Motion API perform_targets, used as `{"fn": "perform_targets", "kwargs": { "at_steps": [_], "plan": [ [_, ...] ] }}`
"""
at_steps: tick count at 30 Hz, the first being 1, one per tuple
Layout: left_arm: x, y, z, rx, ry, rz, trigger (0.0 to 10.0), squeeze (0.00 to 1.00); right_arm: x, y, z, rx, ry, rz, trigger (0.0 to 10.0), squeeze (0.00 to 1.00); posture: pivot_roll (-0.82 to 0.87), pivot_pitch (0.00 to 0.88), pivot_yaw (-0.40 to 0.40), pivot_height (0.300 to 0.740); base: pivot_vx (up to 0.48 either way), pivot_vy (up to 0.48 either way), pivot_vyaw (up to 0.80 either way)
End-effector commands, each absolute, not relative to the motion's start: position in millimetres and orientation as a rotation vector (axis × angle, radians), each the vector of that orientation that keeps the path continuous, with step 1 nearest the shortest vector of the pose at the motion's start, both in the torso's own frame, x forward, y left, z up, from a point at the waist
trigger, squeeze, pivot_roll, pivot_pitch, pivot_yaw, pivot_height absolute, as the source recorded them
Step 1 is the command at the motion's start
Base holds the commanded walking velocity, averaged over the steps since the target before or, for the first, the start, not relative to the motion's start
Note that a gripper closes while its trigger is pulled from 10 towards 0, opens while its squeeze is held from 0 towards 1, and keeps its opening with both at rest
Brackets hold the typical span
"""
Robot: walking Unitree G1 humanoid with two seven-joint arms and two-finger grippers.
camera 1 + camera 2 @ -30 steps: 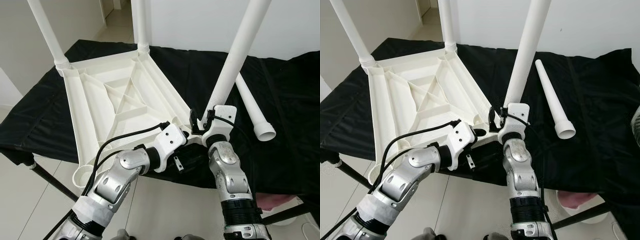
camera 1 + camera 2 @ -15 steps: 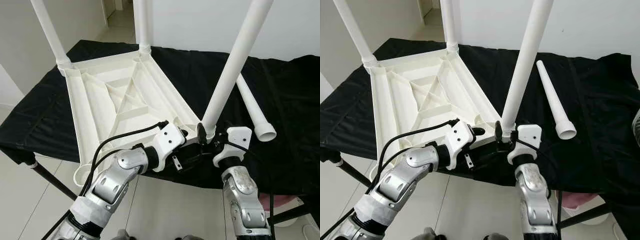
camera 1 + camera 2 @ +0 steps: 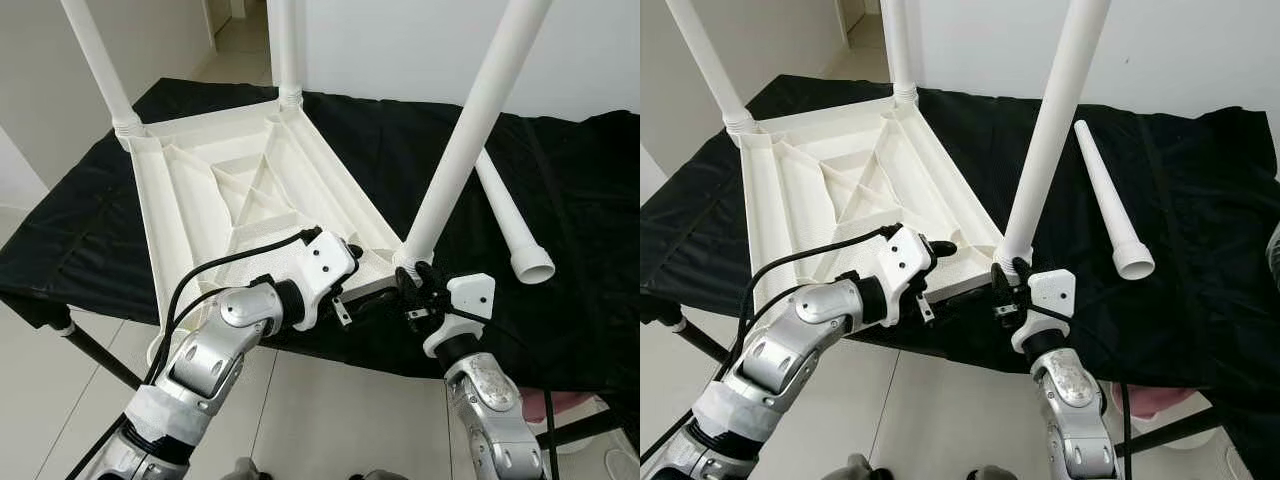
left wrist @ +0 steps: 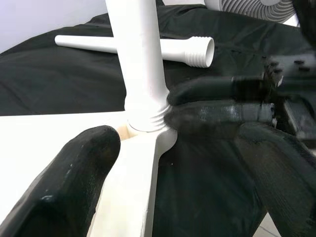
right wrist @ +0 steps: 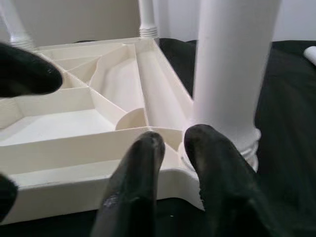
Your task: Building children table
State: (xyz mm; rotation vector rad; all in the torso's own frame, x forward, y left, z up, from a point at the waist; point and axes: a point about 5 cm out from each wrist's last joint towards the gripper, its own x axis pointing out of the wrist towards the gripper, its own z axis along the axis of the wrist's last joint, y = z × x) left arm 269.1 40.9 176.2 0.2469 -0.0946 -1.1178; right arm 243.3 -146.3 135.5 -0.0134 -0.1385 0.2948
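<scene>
The white plastic tabletop (image 3: 185, 215) lies upside down on black cloth, with three white legs standing up from its corners. The near-right leg (image 3: 465, 130) rises from the near-right corner. My left gripper (image 3: 960, 268) is open and straddles that corner's rim, one finger over the tabletop, the other off its edge. My right gripper (image 3: 408, 290) is nearly shut and empty, its tips just in front of this leg's threaded base (image 5: 237, 138). A loose fourth leg (image 3: 510, 215) lies on the cloth to the right.
The black cloth-covered work table (image 3: 590, 200) ends just under my wrists, with tiled floor (image 3: 40, 400) below. White walls stand behind and to the left. A pink object (image 3: 590, 405) sits low at the right, and a fan (image 4: 266, 5) shows behind the loose leg.
My right gripper has let go of the near-right leg's base and drawn back and down toward me. My left gripper has shifted forward along the tabletop corner.
</scene>
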Motion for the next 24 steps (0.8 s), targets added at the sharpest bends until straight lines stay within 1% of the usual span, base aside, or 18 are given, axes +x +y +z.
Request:
{"fn": "perform_targets", "kwargs": {
  "at_steps": [1, 2, 4, 7, 10, 15, 18, 19, 20, 21, 22, 23, 24],
  "plan": [
    [268, 42, 184, 0.26, -0.11, -1.144, 10.0, 0.0, 246, -144, 137, 0.004, -0.121, 0.348, 10.0, 0.0, -0.11, 0.075, 0.027, 0.74, 0.0, 0.0, 0.0],
    [266, 43, 186, 0.261, -0.115, -1.149, 10.0, 0.0, 253, -144, 140, 0.0, -0.121, 0.365, 10.0, 0.0, -0.11, 0.075, 0.027, 0.74, 0.0, 0.0, 0.0],
    [266, 43, 186, 0.261, -0.115, -1.15, 10.0, 0.0, 255, -145, 141, -0.003, -0.122, 0.368, 10.0, 0.0, -0.11, 0.075, 0.027, 0.74, 0.0, 0.0, 0.0],
    [264, 42, 188, 0.265, -0.119, -1.154, 10.0, 0.0, 271, -156, 149, -0.018, -0.14, 0.327, 10.0, 0.0, -0.1, 0.078, 0.024, 0.74, 0.0, 0.0, 0.0],
    [264, 42, 188, 0.266, -0.12, -1.155, 10.0, 0.0, 274, -158, 150, -0.016, -0.142, 0.321, 10.0, 0.0, -0.1, 0.078, 0.024, 0.74, 0.0, 0.0, 0.0],
    [264, 41, 184, 0.269, -0.104, -1.146, 10.0, 0.0, 286, -169, 155, -0.024, -0.153, 0.282, 10.0, 0.0, -0.1, 0.078, 0.023, 0.74, 0.0, 0.0, 0.0],
    [269, 41, 176, 0.272, -0.059, -1.102, 10.0, 0.0, 299, -189, 162, -0.034, -0.163, 0.193, 10.0, 0.0, -0.1, 0.078, 0.022, 0.74, 0.0, 0.0, 0.0],
    [269, 41, 176, 0.272, -0.059, -1.102, 10.0, 0.0, 299, -189, 162, -0.034, -0.163, 0.193, 10.0, 0.0, -0.1, 0.078, 0.022, 0.74, 0.0, 0.0, 0.0],
    [269, 41, 174, 0.28, -0.049, -1.092, 10.0, 0.0, 301, -195, 163, -0.04, -0.167, 0.165, 10.0, 0.0, -0.1, 0.075, 0.02, 0.74, 0.0, 0.0, 0.0],
    [270, 39, 171, 0.28, -0.034, -1.077, 10.0, 0.0, 305, -207, 166, -0.038, -0.178, 0.089, 10.0, 0.0, -0.11, 0.073, 0.02, 0.74, 0.0, 0.0, 0.0],
    [270, 39, 171, 0.28, -0.034, -1.077, 10.0, 0.0, 305, -207, 166, -0.038, -0.178, 0.089, 10.0, 0.0, -0.11, 0.073, 0.02, 0.74, 0.0, 0.0, 0.0],
    [271, 38, 170, 0.276, -0.027, -1.068, 10.0, 0.0, 306, -213, 168, -0.033, -0.184, 0.049, 10.0, 0.0, -0.11, 0.073, 0.021, 0.74, 0.0, 0.0, 0.0],
    [272, 38, 170, 0.275, -0.027, -1.062, 10.0, 0.0, 306, -212, 168, -0.016, -0.18, 0.06, 10.0, 0.0, -0.11, 0.073, 0.021, 0.74, 0.0, 0.0, 0.0]
  ]
}}
